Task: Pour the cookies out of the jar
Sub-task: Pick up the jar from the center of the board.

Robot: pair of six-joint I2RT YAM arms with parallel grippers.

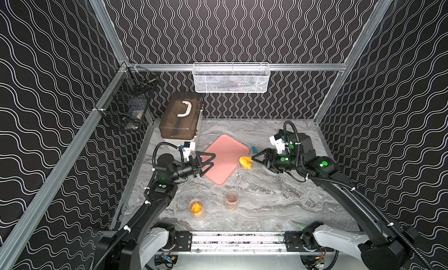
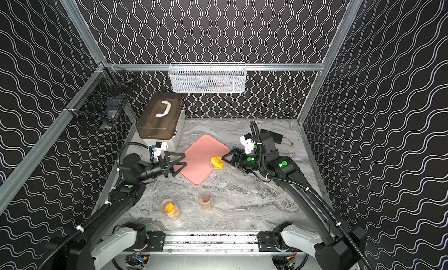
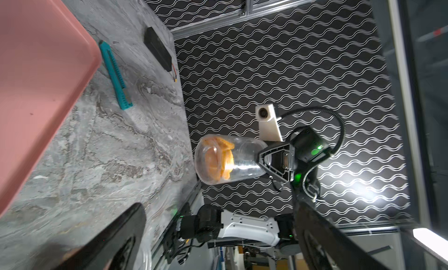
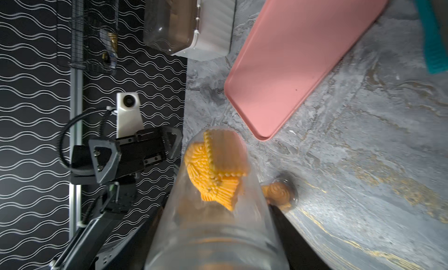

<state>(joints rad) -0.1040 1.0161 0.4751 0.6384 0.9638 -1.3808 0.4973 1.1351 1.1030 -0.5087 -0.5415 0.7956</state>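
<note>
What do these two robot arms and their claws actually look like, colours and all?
The left arm and right arm are mostly black, with white shells near the base and small glowing green lights. A ribbed black cable runs along each, held by white ties. The left gripper and right gripper each have two black, hollow triangular fingers and a white camera block behind them.
</note>
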